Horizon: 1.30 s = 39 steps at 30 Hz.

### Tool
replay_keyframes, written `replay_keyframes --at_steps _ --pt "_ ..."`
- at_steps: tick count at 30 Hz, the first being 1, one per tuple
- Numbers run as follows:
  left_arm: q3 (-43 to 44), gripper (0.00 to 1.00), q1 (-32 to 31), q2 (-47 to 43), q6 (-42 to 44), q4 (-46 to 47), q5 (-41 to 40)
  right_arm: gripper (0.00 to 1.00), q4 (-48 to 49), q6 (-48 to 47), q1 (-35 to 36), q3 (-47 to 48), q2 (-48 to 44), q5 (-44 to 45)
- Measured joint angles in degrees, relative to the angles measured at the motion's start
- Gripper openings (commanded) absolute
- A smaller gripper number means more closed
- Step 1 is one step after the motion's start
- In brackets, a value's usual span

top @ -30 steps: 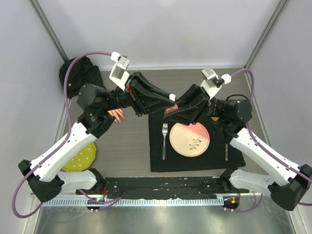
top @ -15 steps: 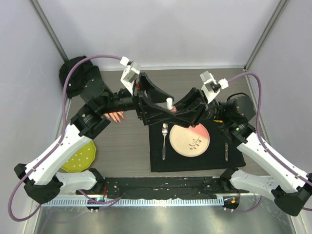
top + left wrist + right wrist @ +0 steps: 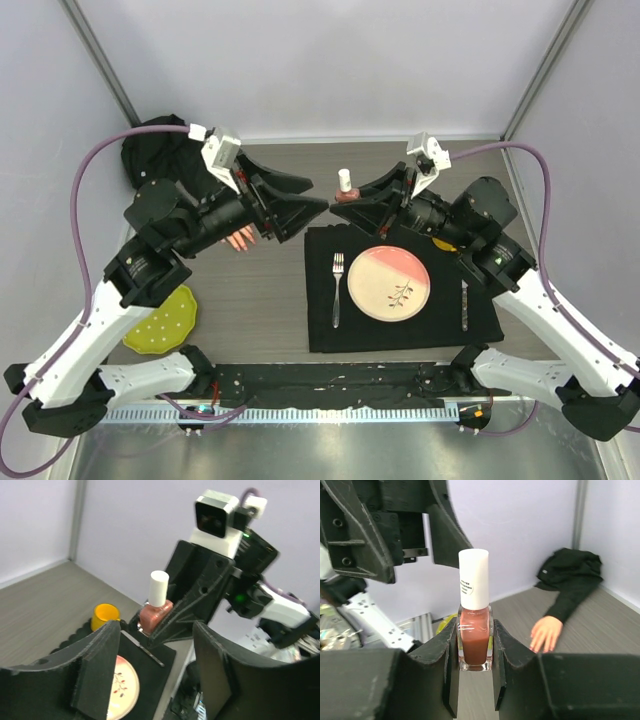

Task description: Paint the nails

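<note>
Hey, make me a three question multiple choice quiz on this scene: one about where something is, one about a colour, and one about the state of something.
1. Where does the mannequin hand lie?
A. on the black mat
B. on the bare table, left of the black mat
C. in the left gripper

2. What colour is the cap of the polish bottle?
A. white
B. black
C. yellow

3. How is the left gripper?
A. shut on the cap
B. open and empty
C. shut on the mannequin hand

Answers:
1 B: the top view shows the hand on wood, clear of the mat.
2 A: both wrist views show a white cap.
3 B: its fingers stand apart with nothing between them.
</note>
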Motion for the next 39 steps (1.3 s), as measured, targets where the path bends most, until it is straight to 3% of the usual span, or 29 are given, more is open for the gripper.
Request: replay_keyframes --at_steps 6,16,24,30,33,34,36,39 --pt "1.0 0.59 -5.3 3.6 1.8 -0.1 -12.8 0.02 -4.3 -2.6 0.5 1.6 1.4 6.9" --pt "4.8 0.54 -13.4 8.8 7.7 -0.3 -29.6 0.01 -6.7 -4.0 0.8 1.9 1.8 9.9" --pt "9.2 0.47 -13.5 11.9 7.9 -1.8 -35.4 0.01 -6.7 -4.5 1.1 1.9 1.9 10.4" --pt "11.6 0.39 -13.5 14.4 7.3 -3.5 -34.8 0.01 -6.7 -4.7 1.3 1.9 1.9 10.4" --pt "11.6 0.28 -13.5 14.8 6.4 -4.5 -33.5 0.01 -6.7 -4.8 1.4 1.9 1.9 10.4" --pt "11.6 0.15 -13.6 14.8 6.1 -4.9 -33.0 0.01 -6.6 -4.8 1.4 1.9 1.9 10.4" --pt "11.6 0.03 -13.6 14.8 5.8 -5.4 -31.8 0.01 -6.5 -4.8 1.4 1.9 1.8 10.4" --pt "11.6 0.00 -12.9 14.8 6.1 -5.3 -28.4 0.01 -6.3 -4.8 1.4 1.9 1.8 9.8"
